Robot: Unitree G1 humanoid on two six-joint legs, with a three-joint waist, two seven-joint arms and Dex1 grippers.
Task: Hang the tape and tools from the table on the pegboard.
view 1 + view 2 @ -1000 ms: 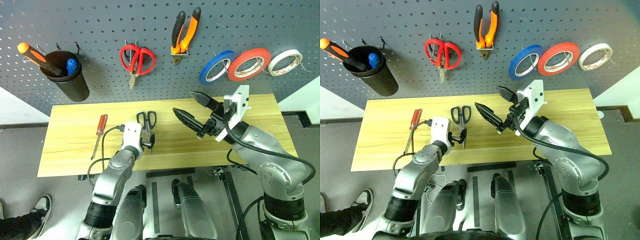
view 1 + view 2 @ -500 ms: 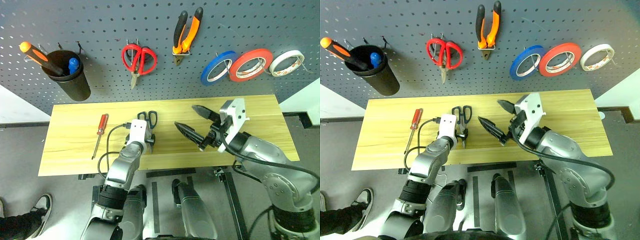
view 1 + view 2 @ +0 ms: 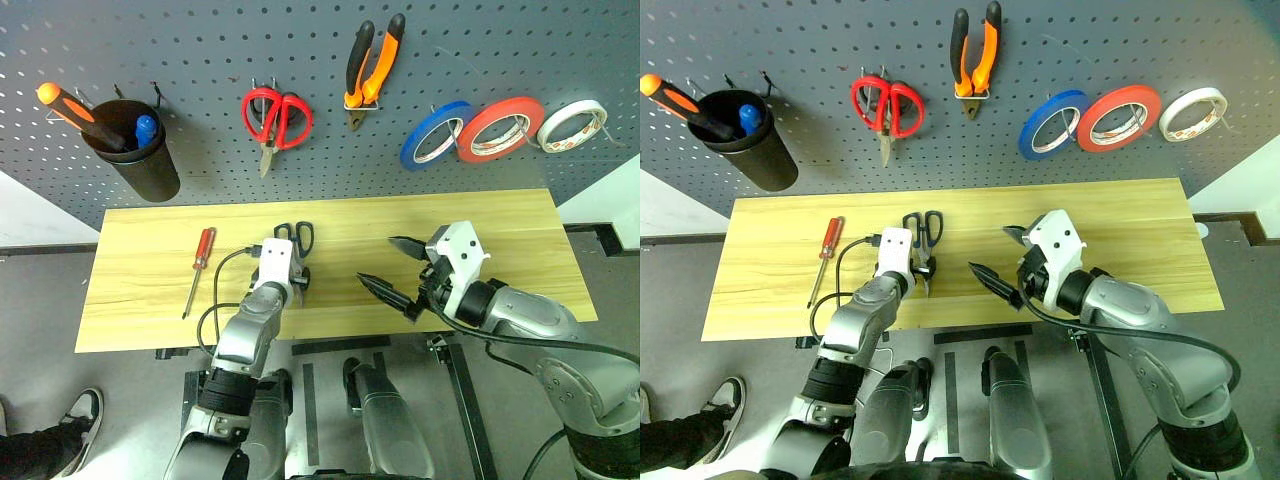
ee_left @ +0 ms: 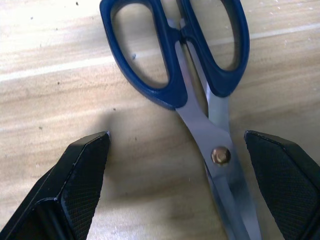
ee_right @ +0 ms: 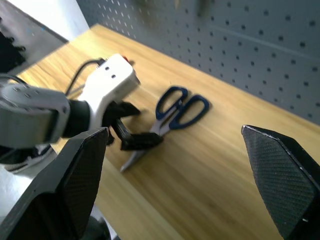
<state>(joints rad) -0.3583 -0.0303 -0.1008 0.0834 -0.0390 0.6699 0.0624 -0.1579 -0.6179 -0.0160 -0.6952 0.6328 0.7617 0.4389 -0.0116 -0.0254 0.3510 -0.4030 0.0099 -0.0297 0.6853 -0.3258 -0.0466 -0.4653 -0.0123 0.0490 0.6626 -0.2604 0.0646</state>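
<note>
Step in hand, as judged: pick up the blue-handled scissors [image 4: 200,100] from the tabletop [image 3: 520,215] with the left claw [image 4: 182,185].

Left claw: jaws spread as wide as they go, nothing held. In the left wrist view the two black fingers straddle the scissors' blades around the pivot rivet, with bare wood showing between each finger and the steel. The handle loops point toward the pegboard [image 3: 200,40], blades toward the robot.

Right claw [image 3: 398,270]: wide open, empty, hovering above the tabletop's middle, well apart from the scissors.

Already hanging: red tape [image 3: 499,128] between the blue roll [image 3: 434,135] and the white roll [image 3: 570,125]; the orange-and-black pliers [image 3: 371,68] on a hook. The red-handled screwdriver [image 3: 198,270] lies on the tabletop left of the scissors, not yet hung.

Notes for doing the grasp well (judgement):
- The scissors lie flat, so the fingertips need to reach the wood before closing, otherwise they will slide over the blades
- Close across the blades near the pivot rivet; the steel is thin and smooth there, so a firm squeeze is needed
- The blades sit off centre, nearer one finger; a small sideways shift would stop the scissors being swept on closing
- The loops must stay free of the fingers, as a loop has to go over a peg
</note>
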